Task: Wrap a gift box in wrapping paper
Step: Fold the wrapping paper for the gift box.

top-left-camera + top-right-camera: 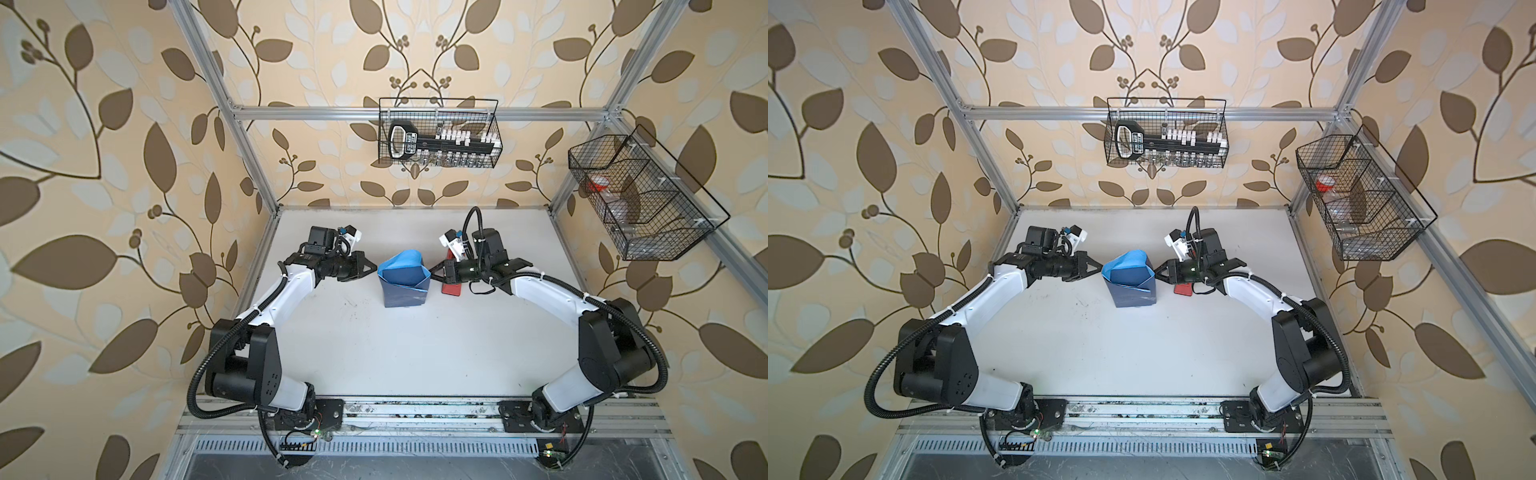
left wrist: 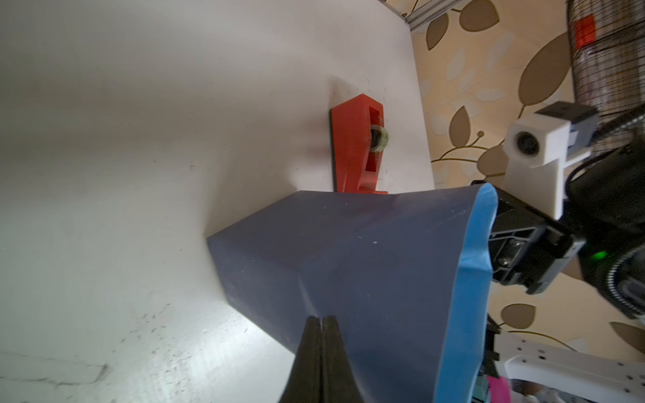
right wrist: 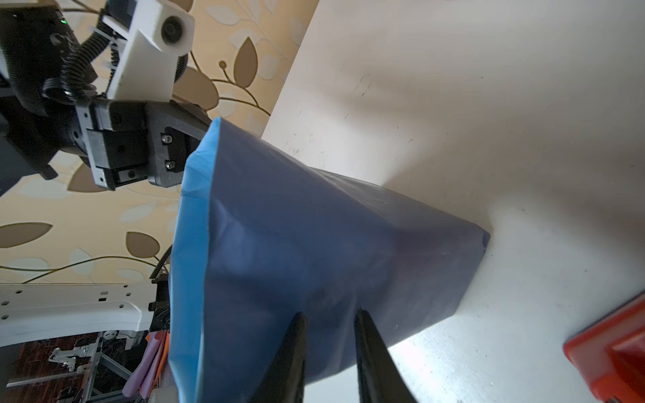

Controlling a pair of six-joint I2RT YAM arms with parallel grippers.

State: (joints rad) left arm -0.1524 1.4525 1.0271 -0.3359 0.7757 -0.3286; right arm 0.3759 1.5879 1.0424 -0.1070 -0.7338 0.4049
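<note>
The wrapping paper (image 1: 401,291) (image 1: 1133,293) stands on the white table as an upright open tube, dark slate-blue outside and light blue at its upper rim. The gift box is hidden inside it. My left gripper (image 1: 375,272) (image 2: 321,319) is at the tube's left upper corner, its fingers pressed together on a creased fold of the paper (image 2: 366,261). On the opposite side my right gripper (image 1: 432,272) (image 3: 330,314) has its jaws a little apart, tips against the outer face of the paper (image 3: 314,244) with nothing pinched between them.
A red tape dispenser (image 1: 451,286) (image 2: 352,150) lies on the table just right of the paper, under my right wrist. A wire basket (image 1: 440,133) hangs on the back rail and another wire basket (image 1: 640,199) on the right rail.
</note>
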